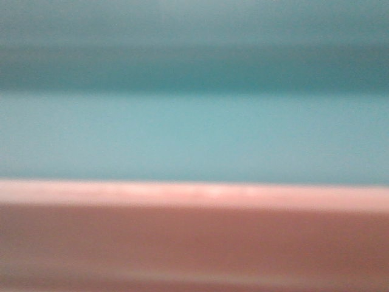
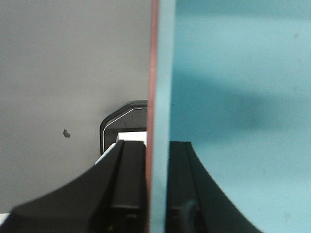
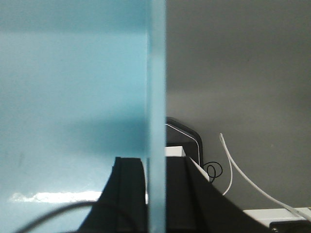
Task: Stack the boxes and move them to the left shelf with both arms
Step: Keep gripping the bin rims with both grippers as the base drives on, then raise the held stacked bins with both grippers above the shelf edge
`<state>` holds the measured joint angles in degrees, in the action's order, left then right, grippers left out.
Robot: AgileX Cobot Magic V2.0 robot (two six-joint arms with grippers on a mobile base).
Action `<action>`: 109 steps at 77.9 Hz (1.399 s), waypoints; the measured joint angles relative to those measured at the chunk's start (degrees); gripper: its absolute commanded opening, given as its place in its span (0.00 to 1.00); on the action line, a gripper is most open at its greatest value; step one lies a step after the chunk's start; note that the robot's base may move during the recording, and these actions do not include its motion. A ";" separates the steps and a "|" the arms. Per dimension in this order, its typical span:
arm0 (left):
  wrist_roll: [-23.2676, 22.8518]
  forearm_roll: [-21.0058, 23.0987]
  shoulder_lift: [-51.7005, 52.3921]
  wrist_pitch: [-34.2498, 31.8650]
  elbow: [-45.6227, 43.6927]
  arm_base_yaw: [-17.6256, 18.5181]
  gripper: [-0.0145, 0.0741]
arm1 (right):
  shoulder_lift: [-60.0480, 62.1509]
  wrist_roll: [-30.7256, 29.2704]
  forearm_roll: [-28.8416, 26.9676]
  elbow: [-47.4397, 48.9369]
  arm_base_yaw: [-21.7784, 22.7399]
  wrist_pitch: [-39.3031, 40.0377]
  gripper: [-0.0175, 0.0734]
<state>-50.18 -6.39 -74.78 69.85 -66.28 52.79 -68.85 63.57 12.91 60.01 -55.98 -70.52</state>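
no writing, label, brand, number or sign can be read anywhere: the blue tub (image 1: pixel 194 134) and pink tub (image 1: pixel 194 243) show plain walls, blurred in the front view.

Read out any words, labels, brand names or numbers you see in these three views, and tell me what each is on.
None: no text can be read in any view.
aqua box and pink box: plain walls with no print. The front view is blurred.
left pincer and right pincer, clamped on the box walls: plain black, no markings visible.
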 measured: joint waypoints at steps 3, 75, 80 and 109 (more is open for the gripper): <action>0.00 0.00 0.00 0.00 0.00 0.00 0.17 | 0.00 0.00 0.00 0.00 0.00 0.00 0.25; 0.00 -0.03 0.00 -0.22 0.00 0.00 0.17 | 0.00 0.00 0.00 0.00 0.00 0.02 0.25; 0.00 -0.12 0.00 -0.12 0.00 0.00 0.17 | 0.00 0.00 0.00 0.00 0.00 0.02 0.25; 0.00 -0.12 0.00 -0.12 0.00 0.00 0.17 | 0.00 0.00 0.00 0.00 0.00 0.02 0.25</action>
<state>-50.18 -6.51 -74.78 69.74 -66.28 52.79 -68.85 63.57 12.91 60.01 -55.98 -70.50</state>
